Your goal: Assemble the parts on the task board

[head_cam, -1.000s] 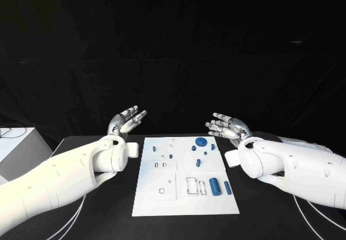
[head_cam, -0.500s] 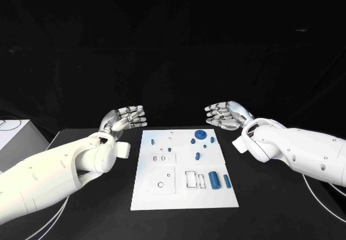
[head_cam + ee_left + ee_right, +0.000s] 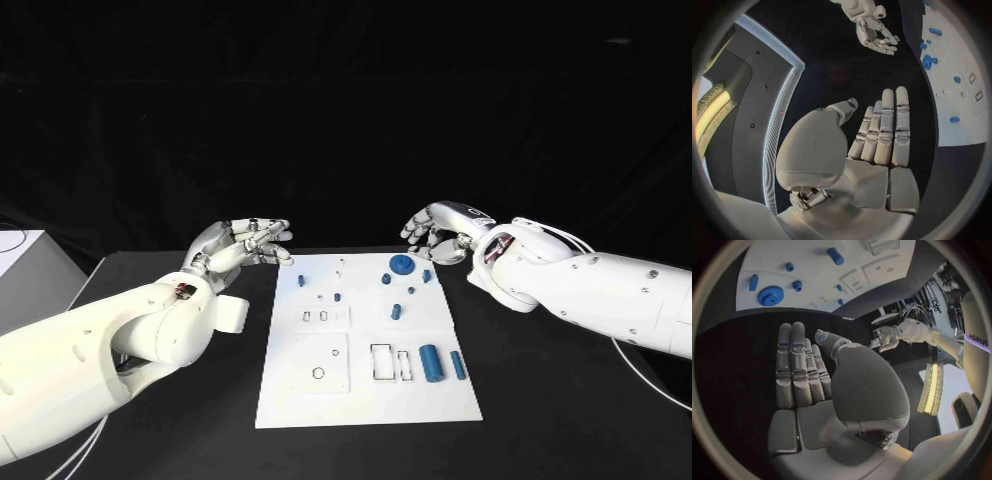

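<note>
The white task board (image 3: 361, 395) lies in the middle of the black table. A blue gear (image 3: 401, 264) and several small blue parts lie at its far end. Two blue cylinders (image 3: 428, 356) lie near its right edge. My left hand (image 3: 242, 243) hovers off the board's far left corner and holds nothing. My right hand (image 3: 444, 232) hovers off the far right corner, just beyond the gear, also holding nothing. In the left wrist view my left hand (image 3: 879, 135) has straight fingers, with the board (image 3: 957, 110) beside it. The right wrist view shows my right hand (image 3: 801, 370) flat below the gear (image 3: 771, 295).
A white box (image 3: 15, 255) stands at the table's left edge. A thin cable (image 3: 642, 365) runs across the black table (image 3: 548, 410) on the right. Empty slots and outlines mark the board's near half.
Both hands have turned and drawn their spread fingers together. The right arm has come down and its hand has moved toward the board's far end. No part has moved.
</note>
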You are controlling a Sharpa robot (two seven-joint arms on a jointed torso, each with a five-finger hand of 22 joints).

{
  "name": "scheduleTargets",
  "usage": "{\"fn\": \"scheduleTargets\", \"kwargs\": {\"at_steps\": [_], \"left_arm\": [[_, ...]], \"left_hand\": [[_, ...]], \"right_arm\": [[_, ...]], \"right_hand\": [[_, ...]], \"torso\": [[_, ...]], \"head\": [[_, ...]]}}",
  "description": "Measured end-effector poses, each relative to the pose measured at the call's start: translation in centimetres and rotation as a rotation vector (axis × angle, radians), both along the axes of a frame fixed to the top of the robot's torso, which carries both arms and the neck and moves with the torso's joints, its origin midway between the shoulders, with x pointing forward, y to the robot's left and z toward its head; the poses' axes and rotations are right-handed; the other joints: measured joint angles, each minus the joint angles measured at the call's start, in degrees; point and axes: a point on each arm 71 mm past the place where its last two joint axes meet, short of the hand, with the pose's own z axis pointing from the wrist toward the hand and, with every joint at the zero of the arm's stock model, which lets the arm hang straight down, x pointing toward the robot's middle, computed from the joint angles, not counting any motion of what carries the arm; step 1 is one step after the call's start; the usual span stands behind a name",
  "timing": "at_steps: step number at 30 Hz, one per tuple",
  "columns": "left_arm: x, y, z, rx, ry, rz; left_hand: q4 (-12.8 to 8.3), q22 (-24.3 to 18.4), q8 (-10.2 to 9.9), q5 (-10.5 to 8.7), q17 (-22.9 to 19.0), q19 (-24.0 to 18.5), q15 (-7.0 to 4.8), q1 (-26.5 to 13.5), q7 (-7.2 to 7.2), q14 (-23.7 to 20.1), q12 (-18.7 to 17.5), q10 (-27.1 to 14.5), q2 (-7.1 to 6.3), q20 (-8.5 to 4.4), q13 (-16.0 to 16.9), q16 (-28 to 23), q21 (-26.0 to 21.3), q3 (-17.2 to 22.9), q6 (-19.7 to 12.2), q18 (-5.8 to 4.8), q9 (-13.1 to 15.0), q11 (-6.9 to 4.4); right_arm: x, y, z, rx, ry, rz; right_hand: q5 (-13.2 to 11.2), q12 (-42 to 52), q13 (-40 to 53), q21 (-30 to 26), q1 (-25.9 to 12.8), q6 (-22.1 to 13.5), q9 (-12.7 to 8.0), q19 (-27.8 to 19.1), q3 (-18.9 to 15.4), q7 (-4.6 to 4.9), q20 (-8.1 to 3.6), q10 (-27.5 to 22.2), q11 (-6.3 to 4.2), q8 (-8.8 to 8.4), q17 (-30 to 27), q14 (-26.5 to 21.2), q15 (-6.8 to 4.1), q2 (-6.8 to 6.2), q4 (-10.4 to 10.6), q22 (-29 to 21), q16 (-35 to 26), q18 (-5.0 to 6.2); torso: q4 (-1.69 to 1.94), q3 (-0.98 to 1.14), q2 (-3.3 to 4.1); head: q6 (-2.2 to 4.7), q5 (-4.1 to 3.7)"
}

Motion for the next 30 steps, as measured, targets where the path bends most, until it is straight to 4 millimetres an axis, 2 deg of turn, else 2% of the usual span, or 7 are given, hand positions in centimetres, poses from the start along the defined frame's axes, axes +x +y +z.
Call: {"fn": "scheduleTargets", "kwargs": {"at_steps": [5, 8, 9, 12, 15, 22, 30], "left_arm": [[-0.7, -0.6, 0.7, -0.019, 0.000, -0.033], [-1.1, -0.9, 1.1, -0.028, -0.001, -0.049], [-1.2, -1.0, 1.3, -0.033, -0.003, -0.054], [-1.4, -1.2, 1.8, -0.043, -0.009, -0.064], [-1.7, -1.4, 2.2, -0.052, -0.013, -0.072], [-2.0, -1.5, 2.6, -0.062, -0.017, -0.083], [-2.2, -1.7, 2.9, -0.067, -0.019, -0.093]], "left_hand": [[0.0, 1.8, 0.0, 0.00, 3.5, -0.3, -0.31, -0.3, 0.00, -0.3, -0.3, 0.4, -0.28, -0.34, 0.0, 3.3, 2.8, 0.5, 0.0, 0.00, 0.1, -0.01], [-0.2, 2.5, 0.0, 0.00, 4.7, -0.5, -0.53, -0.4, 0.00, -0.5, -0.3, 0.4, -0.38, -0.54, 0.0, 4.6, 3.9, 0.6, 0.0, -0.01, 0.1, -0.01], [-0.2, 2.6, 0.0, 0.00, 5.0, -0.5, -0.53, -0.4, 0.00, -0.5, -0.3, 0.4, -0.38, -0.54, 0.0, 4.6, 4.1, 0.6, 0.0, -0.01, 0.1, -0.01], [-0.2, 2.9, 0.0, 0.00, 5.4, -0.8, -0.38, -0.4, 0.00, -0.7, -0.3, 0.4, -0.38, -0.74, 0.0, 5.0, 4.4, 0.6, 0.0, -0.02, 0.1, -0.01], [-0.2, 3.0, 0.0, 0.00, 5.5, -0.8, -0.50, -0.4, 0.00, -0.9, -0.3, 0.4, -0.38, -0.75, 0.0, 5.3, 4.6, 0.6, 0.0, -0.02, 0.1, -0.01], [0.0, 3.4, 0.0, 0.00, 6.2, -1.4, -0.36, -0.6, 0.00, -1.4, -0.3, 0.4, -0.57, -0.54, 0.0, 5.7, 5.1, 0.8, 0.0, -0.02, 0.1, -0.01], [0.0, 3.5, 0.0, 0.00, 6.4, -1.7, -0.20, -0.6, 0.00, -1.7, -0.3, 0.4, -0.60, -0.59, 0.0, 6.0, 5.3, 0.8, 0.0, -0.02, 0.1, 0.00]], "right_arm": [[0.0, 0.6, 0.0, -0.125, -0.049, -0.001], [0.1, 1.1, 0.0, -0.182, -0.074, -0.004], [0.1, 1.2, 0.0, -0.201, -0.082, -0.006], [0.2, 1.5, -0.1, -0.236, -0.098, -0.012], [0.3, 1.7, -0.2, -0.263, -0.109, -0.020], [0.5, 2.1, -0.3, -0.295, -0.118, -0.031], [0.8, 2.5, -0.7, -0.321, -0.105, -0.038]], "right_hand": [[0.0, -0.2, 0.1, 8.1, -0.4, 1.7, 0.1, 3.7, 1.1, -1.17, -1.43, 2.1, -1.17, -0.12, 7.9, 3.8, -1.40, -2.07, 1.2, 6.4, 11.0, 0.00], [0.0, -0.2, 0.3, 23.9, -1.2, 3.0, 0.9, 9.4, 3.1, -1.83, -2.29, 2.8, -1.80, -0.79, 22.9, 5.2, -2.06, -4.96, 3.2, 23.3, 29.8, -0.16], [0.0, -0.2, 0.4, 27.5, -1.4, 3.0, 1.1, 10.7, 3.1, -1.84, -2.27, 2.1, -1.72, -0.79, 27.3, 5.2, -2.06, -5.17, 3.6, 27.5, 34.7, -1.18], [0.0, -0.2, 0.7, 32.2, -1.3, 3.0, 1.5, 12.4, 2.8, -1.85, -2.10, 1.1, -1.68, -0.79, 33.6, 5.2, -2.06, -5.33, 4.0, 33.3, 41.3, -1.40], [0.0, -0.2, 0.8, 34.4, -1.2, 2.8, 1.7, 12.9, 2.6, -2.06, -1.93, 0.8, -1.51, -0.79, 36.4, 5.2, -2.06, -5.38, 4.2, 36.2, 44.3, -2.25], [0.0, -0.2, 1.0, 37.2, -1.2, 2.4, 2.0, 13.8, 2.0, -1.73, -1.79, -0.4, -1.53, -1.00, 39.4, 5.2, -2.06, -5.38, 4.8, 39.8, 47.5, -2.25], [0.0, -0.2, 1.2, 39.1, -1.2, 2.2, 2.2, 14.5, 1.5, -1.92, -1.63, -1.0, -1.51, -1.00, 41.7, 5.2, -2.06, -5.37, 5.4, 42.2, 49.8, -2.89]], "torso": [[0.30, -0.26, 1.14], [0.49, -0.43, 1.80], [0.55, -0.48, 1.99], [0.75, -0.62, 2.58], [0.96, -0.76, 3.07], [1.40, -0.94, 3.95], [1.54, -1.13, 4.62]], "head": [[0.25, -0.33], [0.32, -0.60], [0.35, -0.68], [0.42, -0.98], [0.45, -1.27], [0.34, -1.47], [0.30, -1.59]]}}
